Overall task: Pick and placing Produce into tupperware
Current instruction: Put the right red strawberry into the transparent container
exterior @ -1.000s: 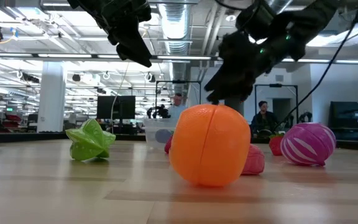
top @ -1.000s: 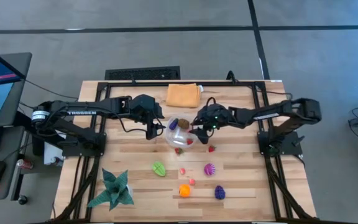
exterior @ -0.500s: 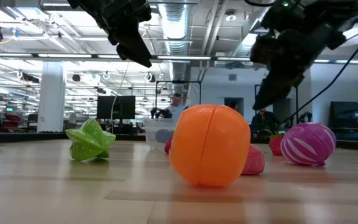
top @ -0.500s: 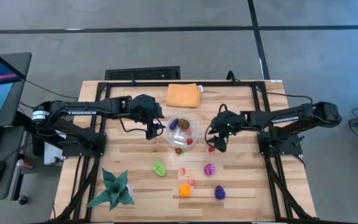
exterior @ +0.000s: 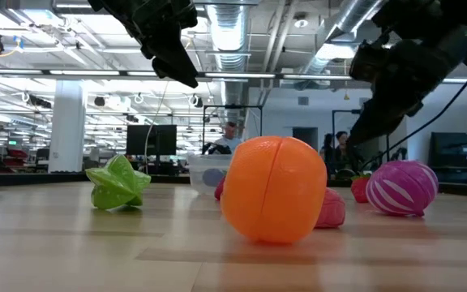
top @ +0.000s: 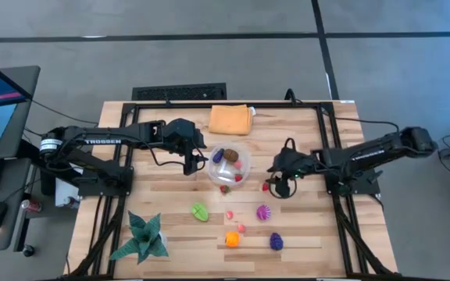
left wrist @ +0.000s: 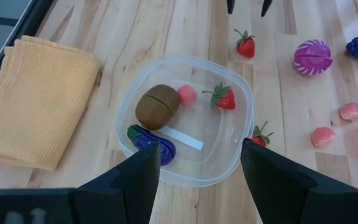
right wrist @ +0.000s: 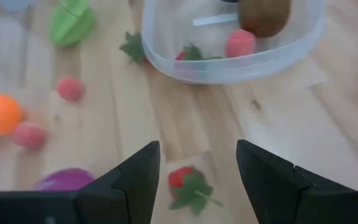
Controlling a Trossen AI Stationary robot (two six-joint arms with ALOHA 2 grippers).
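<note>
The clear tupperware (top: 229, 165) holds a brown piece (left wrist: 157, 106), a dark purple piece (left wrist: 151, 137), a pink piece (left wrist: 187, 94) and a strawberry (left wrist: 224, 98). My left gripper (top: 196, 161) hangs open at its left side, touching nothing. My right gripper (right wrist: 197, 149) is open and low over the table right of the tupperware, its fingers either side of a strawberry (right wrist: 188, 184) lying on the wood, apart from it. Green (top: 200, 211), magenta (top: 264, 211), orange (top: 232, 239) and dark purple (top: 276, 241) pieces lie nearer the table's near edge.
A second strawberry (left wrist: 260, 135) lies against the tupperware's near side. Two pink pieces (top: 230, 215) (top: 241, 228) lie among the produce. The folded orange cloth (top: 230, 119) sits at the far edge, and the green spiky plant (top: 141, 238) at the near left corner.
My right gripper has moved from over the tupperware's right rim toward the table's right and near edges, and down to the strawberry on the wood. My left arm has kept still.
</note>
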